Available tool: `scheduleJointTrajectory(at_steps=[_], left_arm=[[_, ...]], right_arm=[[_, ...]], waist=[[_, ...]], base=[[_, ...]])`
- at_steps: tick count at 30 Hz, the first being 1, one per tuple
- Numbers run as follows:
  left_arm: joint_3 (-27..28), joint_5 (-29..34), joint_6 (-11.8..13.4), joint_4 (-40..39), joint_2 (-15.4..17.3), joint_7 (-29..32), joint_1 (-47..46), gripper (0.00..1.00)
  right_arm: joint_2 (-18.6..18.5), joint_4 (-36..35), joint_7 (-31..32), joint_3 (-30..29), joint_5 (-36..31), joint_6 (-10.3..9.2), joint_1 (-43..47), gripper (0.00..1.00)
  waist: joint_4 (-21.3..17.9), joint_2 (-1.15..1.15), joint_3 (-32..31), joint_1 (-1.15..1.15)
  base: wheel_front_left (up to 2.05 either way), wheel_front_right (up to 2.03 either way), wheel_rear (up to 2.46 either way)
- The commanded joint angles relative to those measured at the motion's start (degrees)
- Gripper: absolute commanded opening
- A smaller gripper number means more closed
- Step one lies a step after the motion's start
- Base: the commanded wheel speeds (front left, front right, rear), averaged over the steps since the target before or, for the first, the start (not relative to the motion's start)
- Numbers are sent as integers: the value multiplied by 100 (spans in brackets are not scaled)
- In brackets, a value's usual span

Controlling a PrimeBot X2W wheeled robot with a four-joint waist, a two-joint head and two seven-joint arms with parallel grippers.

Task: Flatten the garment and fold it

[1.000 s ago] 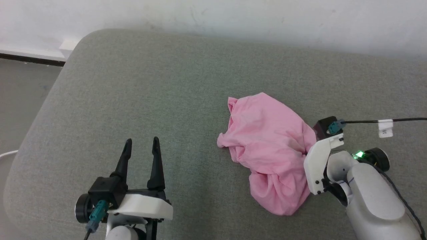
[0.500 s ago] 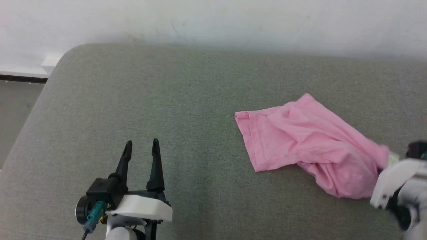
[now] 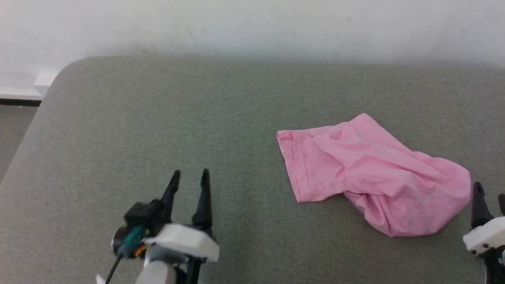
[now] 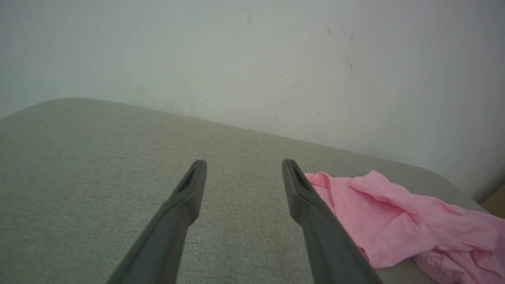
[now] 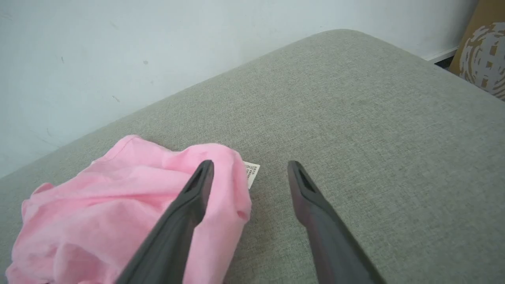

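Note:
The pink garment [image 3: 367, 173] lies crumpled on the grey-green cushion [image 3: 197, 118], right of the middle, stretched from a hemmed edge on its left to a bunched end on its right. A small white tag [image 5: 251, 172] sticks out from that bunched end. My right gripper [image 3: 489, 191] stands open just right of the garment, with nothing between its fingers; in the right wrist view [image 5: 250, 165] its left finger [image 5: 185, 213] is over the cloth. Open and empty, my left gripper [image 3: 189, 175] hovers above bare cushion well left of the garment [image 4: 394, 213].
A white wall [image 3: 252, 23] runs along the cushion's far edge. The cushion's rounded corner [image 3: 59, 75] drops off at the far left, beside a white skirting. A brown patterned object [image 5: 483, 51] stands past the cushion's right end.
My right gripper pulled the garment's end to the right, stretching it out, then let go and opened. The left gripper shifted slightly right. The head camera also tilted.

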Motion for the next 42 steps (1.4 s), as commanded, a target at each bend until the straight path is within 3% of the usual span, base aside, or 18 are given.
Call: scheduleJointTrajectory(at_steps=[1, 5, 9, 15, 21, 22, 23, 24, 29, 34, 38, 42], left_arm=[[-119, -68, -75, 132, -8, 107, -340, 100], [-524, -391, -150, 597, -8, 753, -1201, 100], [-1076, -1030, 16, 1156, -8, 1744, -2071, 100], [-2205, -1363, 186, 2220, -8, 3487, -2870, 100], [-2858, -1646, 223, 2744, -8, 4088, -3016, 100], [-2926, -1688, 210, 2803, -8, 4102, -3013, 89], [-2977, -1744, 171, 2829, -8, 4077, -3011, 32], [-2985, -1843, 141, 2827, -8, 4011, -3001, 0], [-2975, -2129, 106, 2816, -8, 3555, -3067, 0], [-2554, -2405, 181, 2507, 30, 2832, -3073, 0], [-2084, -2543, 406, 1990, 370, 2404, -2862, 0], [-1731, -2622, 844, 1256, 897, 2360, -2194, 0]], right_arm=[[29, -52, -38, 67, 116, -4, 90, 100], [31, -93, -53, 238, 213, -4, 134, 100], [31, -72, -41, 475, 340, -4, 10, 100], [32, 13, -89, 692, 442, -4, -129, 100], [32, 123, -190, 664, 449, -4, -162, 100], [32, 135, -206, 658, 453, -4, -167, 100], [32, 139, -228, 654, 451, -4, -168, 100], [32, 139, -255, 647, 461, -4, -166, 100], [32, 150, -330, 638, 412, -4, -127, 100], [32, 172, -345, 680, 391, -4, -60, 100], [32, 221, -344, 718, 394, -4, 36, 100], [32, 246, -375, 755, 298, -4, 147, 100]], waist=[[-89, 0, 46, 1], [-277, 0, 138, 1], [-557, 0, 268, 1], [-972, 0, 468, 1], [-1162, 0, 594, 1], [-1168, 0, 600, 1], [-1165, 0, 605, 1], [-1150, 0, 605, 1], [-961, 0, 513, 1], [-637, 0, 327, 1], [-337, 0, 133, 1], [-42, 0, -9, 1]], base=[[0, 0, 0], [0, 0, 0], [0, 0, 0], [0, 0, 0], [0, 0, 0], [0, 0, 0], [0, 0, 0], [0, 0, 0], [0, 0, 0], [0, 0, 0], [0, 0, 0], [0, 0, 0]])
